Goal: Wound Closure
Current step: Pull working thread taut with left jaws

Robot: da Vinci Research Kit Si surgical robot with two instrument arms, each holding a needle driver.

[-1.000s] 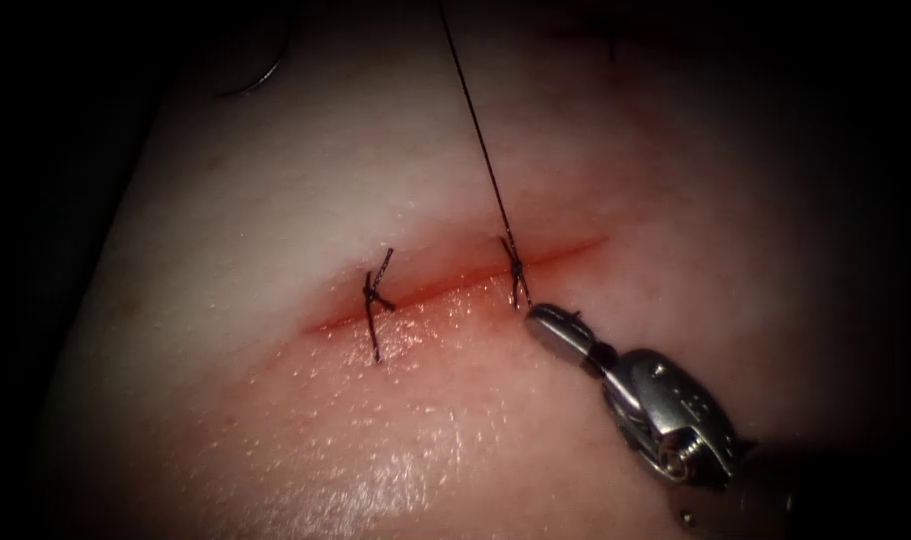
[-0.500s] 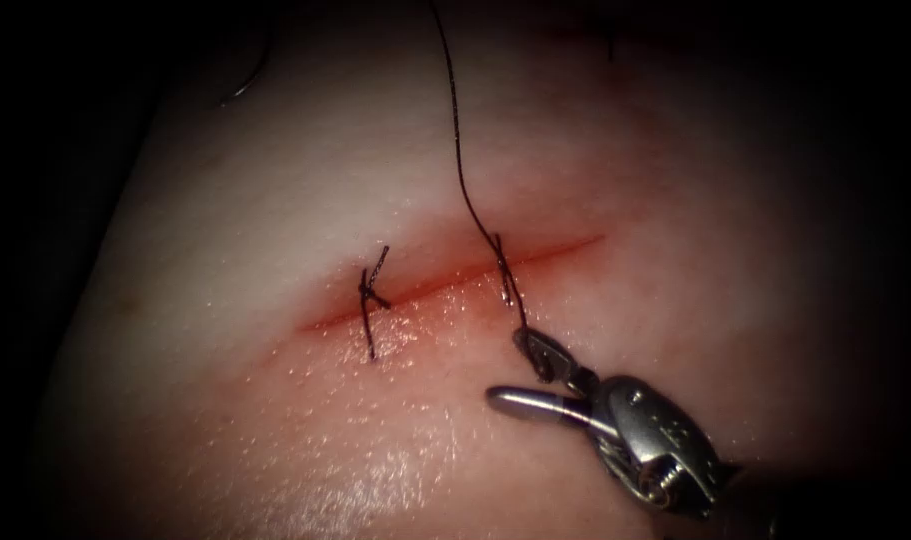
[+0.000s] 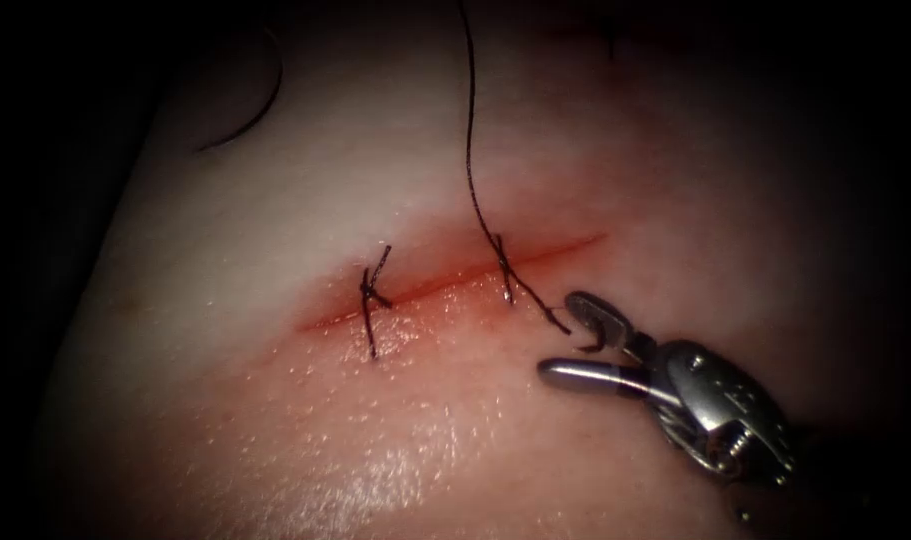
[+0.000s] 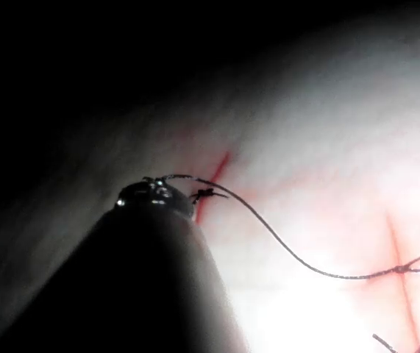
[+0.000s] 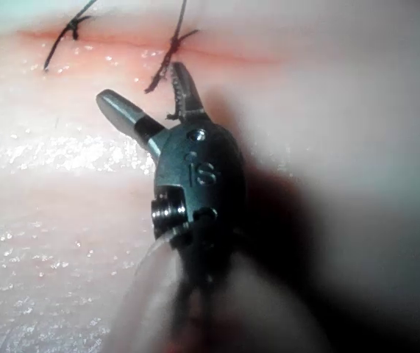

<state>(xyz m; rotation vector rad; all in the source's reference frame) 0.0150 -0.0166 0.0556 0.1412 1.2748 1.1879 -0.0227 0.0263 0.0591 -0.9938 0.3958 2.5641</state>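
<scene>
Tissue: one pale, glistening slab of pork tissue [image 3: 275,430] with two thin red cuts, one running left to right in the middle, another farther back with its own stitch.
Stitches: two dark knotted stitches cross the middle cut, the left stitch [image 3: 373,295] with short cut ends, the right stitch [image 3: 505,272] with a tail.
Thread: one long dark thread [image 3: 469,130] runs from the right stitch to the far side; its short tail [image 3: 547,312] ends beside the right tool.
Right tool: silver metal needle driver [image 3: 580,345], jaws spread, holding nothing, near side, right of the stitches.
Left tool: dark rounded tip [image 4: 153,197] by the thread; jaws' state cannot be told.
</scene>
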